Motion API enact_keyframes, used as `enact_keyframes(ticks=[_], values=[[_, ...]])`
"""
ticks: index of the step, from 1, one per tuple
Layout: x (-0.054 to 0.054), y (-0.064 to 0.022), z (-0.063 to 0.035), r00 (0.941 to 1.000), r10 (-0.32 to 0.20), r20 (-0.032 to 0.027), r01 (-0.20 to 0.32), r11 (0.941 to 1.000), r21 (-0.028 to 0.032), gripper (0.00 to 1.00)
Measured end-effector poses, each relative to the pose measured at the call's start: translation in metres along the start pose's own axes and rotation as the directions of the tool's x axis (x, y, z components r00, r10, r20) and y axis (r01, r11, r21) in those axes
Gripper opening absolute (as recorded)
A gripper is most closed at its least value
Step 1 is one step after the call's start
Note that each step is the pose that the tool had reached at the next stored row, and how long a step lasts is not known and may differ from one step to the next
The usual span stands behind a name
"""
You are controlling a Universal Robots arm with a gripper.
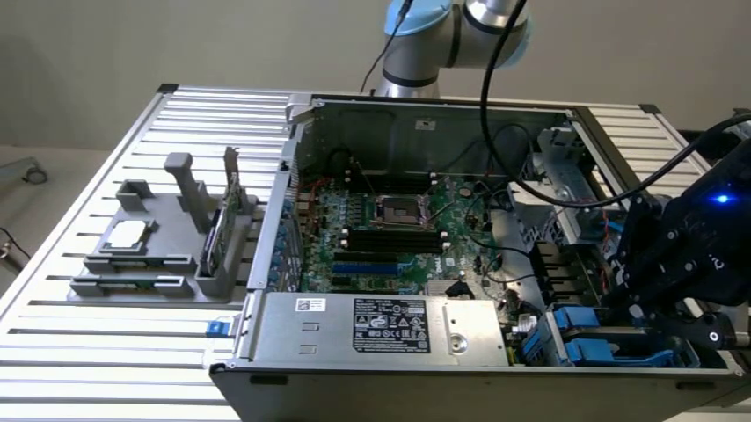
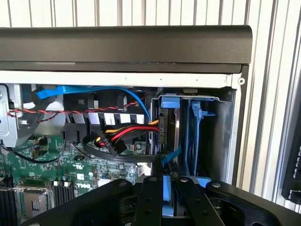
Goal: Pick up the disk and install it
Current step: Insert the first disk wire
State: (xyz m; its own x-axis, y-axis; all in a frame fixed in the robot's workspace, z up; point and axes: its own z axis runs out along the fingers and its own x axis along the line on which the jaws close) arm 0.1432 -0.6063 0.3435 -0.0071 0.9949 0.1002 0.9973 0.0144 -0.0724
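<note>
We've got the gripper (image 2: 163, 188) nearly closed, pinching the blue-framed disk (image 2: 168, 141) edge-on in the drive bay (image 2: 225, 136) at the case's near corner on the exterior view's right, and those loose cables (image 2: 122, 134) beside it could snag.

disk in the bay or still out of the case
In: the disk stands on edge in the bay, blue carrier around it, with the gripper closed narrowly on its near edge.
</note>
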Motion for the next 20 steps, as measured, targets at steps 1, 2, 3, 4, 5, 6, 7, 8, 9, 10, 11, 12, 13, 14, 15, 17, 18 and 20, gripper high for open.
enact_keyframes(ticks=[1, 2, 3, 4, 5, 6, 7, 8, 9, 10, 11, 12, 13, 14, 15, 17, 18, 20], values=[[0.0001, 0.0000, 0.0000, 1.0000, 0.000, -0.0037, 0.000, 1.0000, -0.0003, 0.16], [0.0002, 0.0000, 0.0001, 1.0000, 0.000, -0.0089, 0.000, 1.0000, -0.0005, 0.16], [0.0002, 0.0000, 0.0002, 0.9999, -0.001, -0.0149, 0.001, 1.0000, -0.0009, 0.16], [0.0002, 0.0000, 0.0004, 0.9998, -0.002, -0.0215, 0.001, 1.0000, -0.0011, 0.16], [0.0002, 0.0001, 0.0004, 0.9996, -0.002, -0.0266, 0.002, 1.0000, -0.0013, 0.16], [0.0002, 0.0001, 0.0005, 0.9996, -0.002, -0.0294, 0.002, 1.0000, -0.0014, 0.16], [0.0002, 0.0001, 0.0005, 0.9995, -0.001, -0.0313, 0.001, 1.0000, -0.0015, 0.16], [0.0002, 0.0003, 0.0004, 0.9995, -0.001, -0.0322, 0.001, 1.0000, -0.0016, 0.16], [0.0002, 0.0006, 0.0005, 0.9995, 0.000, -0.0326, 0.000, 1.0000, -0.0017, 0.16], [0.0002, 0.0009, 0.0006, 0.9995, 0.000, -0.0328, 0.000, 1.0000, -0.0017, 0.16], [0.0001, 0.0010, 0.0005, 0.9995, 0.001, -0.0329, -0.001, 1.0000, -0.0018, 0.16], [0.0001, 0.0011, 0.0005, 0.9995, 0.002, -0.0328, -0.002, 1.0000, -0.0018, 0.16], [0.0000, 0.0012, 0.0005, 0.9995, 0.003, -0.0329, -0.003, 1.0000, -0.0020, 0.16], [-0.0001, 0.0013, 0.0005, 0.9995, 0.003, -0.0330, -0.004, 1.0000, -0.0021, 0.16], [-0.0002, 0.0013, 0.0007, 0.9994, 0.004, -0.0332, -0.005, 1.0000, -0.0022, 0.16], [-0.0004, 0.0014, 0.0010, 0.9994, 0.008, -0.0334, -0.008, 1.0000, -0.0027, 0.16], [-0.0005, 0.0015, 0.0011, 0.9994, 0.010, -0.0334, -0.010, 0.9999, -0.0030, 0.16], [-0.0007, 0.0017, 0.0015, 0.9993, 0.015, -0.0337, -0.015, 0.9999, -0.0037, 0.16]])
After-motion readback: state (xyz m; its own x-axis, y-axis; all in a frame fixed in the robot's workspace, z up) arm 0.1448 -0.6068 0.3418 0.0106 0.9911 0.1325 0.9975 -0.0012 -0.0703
